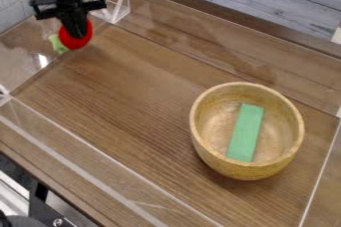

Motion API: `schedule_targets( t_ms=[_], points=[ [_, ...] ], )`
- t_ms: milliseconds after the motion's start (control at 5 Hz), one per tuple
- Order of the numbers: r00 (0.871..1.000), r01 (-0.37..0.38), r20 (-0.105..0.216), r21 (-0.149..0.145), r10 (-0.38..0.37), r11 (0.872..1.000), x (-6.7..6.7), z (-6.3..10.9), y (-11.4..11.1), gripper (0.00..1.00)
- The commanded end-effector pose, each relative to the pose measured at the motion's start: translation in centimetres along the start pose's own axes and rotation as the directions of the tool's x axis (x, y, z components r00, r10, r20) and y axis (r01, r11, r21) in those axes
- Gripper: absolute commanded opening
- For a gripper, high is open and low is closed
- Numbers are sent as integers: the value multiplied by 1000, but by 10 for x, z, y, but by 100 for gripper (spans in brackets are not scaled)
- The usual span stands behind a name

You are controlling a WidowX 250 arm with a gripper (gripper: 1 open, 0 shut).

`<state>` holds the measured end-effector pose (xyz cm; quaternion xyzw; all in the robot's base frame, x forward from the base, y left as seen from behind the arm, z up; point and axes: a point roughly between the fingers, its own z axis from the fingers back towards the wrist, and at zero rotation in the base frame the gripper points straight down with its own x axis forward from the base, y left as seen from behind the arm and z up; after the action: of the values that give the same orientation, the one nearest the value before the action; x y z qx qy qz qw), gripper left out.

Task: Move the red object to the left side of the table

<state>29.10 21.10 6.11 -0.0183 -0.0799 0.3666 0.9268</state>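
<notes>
**At the left wall: red object carried in the gripper, bowl and block well apart**

Far left, upper corner — gripper (pixel 74 32), black, pointing straight down, jaws clenched on the red object (pixel 75 38). Object is a small round bright red ball with a green stem part showing at its left side. It sits directly beneath the fingers, between them, so the coming move turns on the vertical alone: object and gripper share one line, with the table (pixel 134 102) just under. Whether the object already touches the wood cannot be told from this view.

Position on the table: close beside the clear acrylic wall (pixel 27 47) on the left edge, near the back corner. Judged placement: already on the left side as the task asks; what appears to remain is lowering and letting go.

Centre — bare brown wood-grain surface.

Right, lower — wooden bowl (pixel 200 131), upright, holding a green flat block (pixel 246 131) that lies tilted lengthwise, long axis running near to far. Both well apart from the gripper — no obstruction to a release.
</notes>
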Motion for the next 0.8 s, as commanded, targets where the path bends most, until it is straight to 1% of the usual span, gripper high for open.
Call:
schedule_targets(
  t_ms=[0,200,400,600],
  points=[
    [999,8,48,21,-9,1000,3,-2,-1,0],
    [999,-23,25,33,22,999,6,2,-2,100],
    [999,-53,3,43,53,998,9,10,-1,100],
    [998,-56,-16,54,57,997,5,0,1,100]
  ],
)
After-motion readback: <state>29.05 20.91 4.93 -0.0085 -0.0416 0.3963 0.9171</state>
